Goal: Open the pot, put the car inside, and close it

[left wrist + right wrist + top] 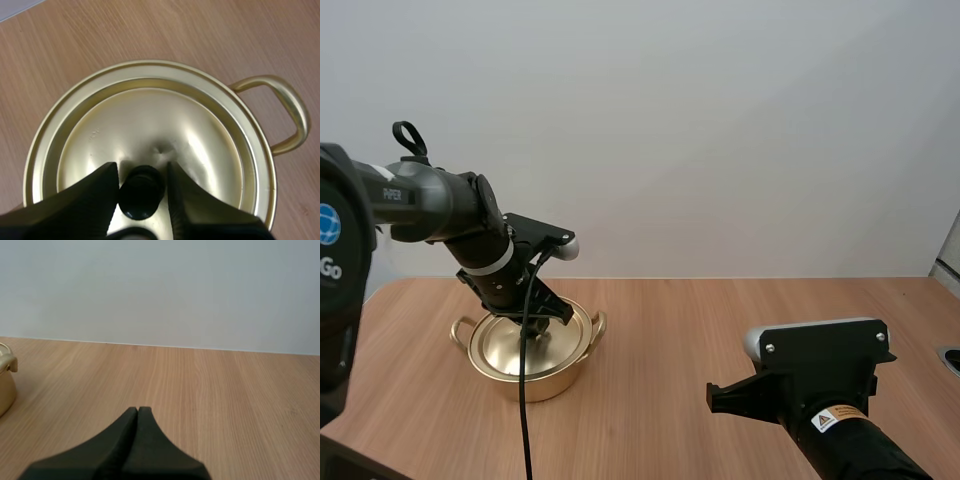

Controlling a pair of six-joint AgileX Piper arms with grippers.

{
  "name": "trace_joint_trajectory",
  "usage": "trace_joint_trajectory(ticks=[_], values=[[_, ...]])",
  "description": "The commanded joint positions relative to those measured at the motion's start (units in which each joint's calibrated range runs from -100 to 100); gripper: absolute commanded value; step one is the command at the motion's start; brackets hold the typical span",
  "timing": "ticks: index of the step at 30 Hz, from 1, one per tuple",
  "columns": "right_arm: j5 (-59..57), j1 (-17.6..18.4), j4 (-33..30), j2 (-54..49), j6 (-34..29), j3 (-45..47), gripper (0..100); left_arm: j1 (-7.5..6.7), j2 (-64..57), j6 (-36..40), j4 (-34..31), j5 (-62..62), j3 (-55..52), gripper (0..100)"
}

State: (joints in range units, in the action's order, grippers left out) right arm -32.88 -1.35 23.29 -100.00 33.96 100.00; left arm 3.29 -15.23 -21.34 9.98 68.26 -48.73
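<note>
The left fingers (95,195) are opening around the black knob (142,192) of the lid (150,115), one on each side and letting go of it. The lid is sitting flat on the gold pot (530,372) and covering it fully. A looped handle (287,110) is sticking out from the pot's rim beside the lid. The pot is standing on the desk (720,320) toward its left side. The left arm (440,205) is reaching down over it from the left. The right fingers (135,422) are lying pressed together as one dark wedge, clenched on nothing, and are hovering low over bare desk. From that arm's camera, the edge of the pot with one handle is showing off to the side, well apart from the fingers. In the high view the right arm (820,395) is sitting over the near right part of the desk, well apart from the pot, with open wood lying between them.
</note>
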Motion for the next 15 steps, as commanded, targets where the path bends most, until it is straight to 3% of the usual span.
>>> trace_joint_trajectory(ticks=[1, 11, 15], values=[[-0.1, 0.0, 0.1, 0.0, 0.0, 0.0, 0, -0.05, -0.1, 0.0, 0.0, 0.0, 0.1, 61], [-0.1, 0.0, 0.1, 0.0, 0.0, 0.0, 0, -0.05, -1.3, 0.3, 0.7, -3.9, 0.7, 61], [-0.1, 0.0, 0.2, 0.0, 0.0, 0.0, 0, -0.05, -4.9, 0.5, 4.1, -7.6, 2.9, 61]])
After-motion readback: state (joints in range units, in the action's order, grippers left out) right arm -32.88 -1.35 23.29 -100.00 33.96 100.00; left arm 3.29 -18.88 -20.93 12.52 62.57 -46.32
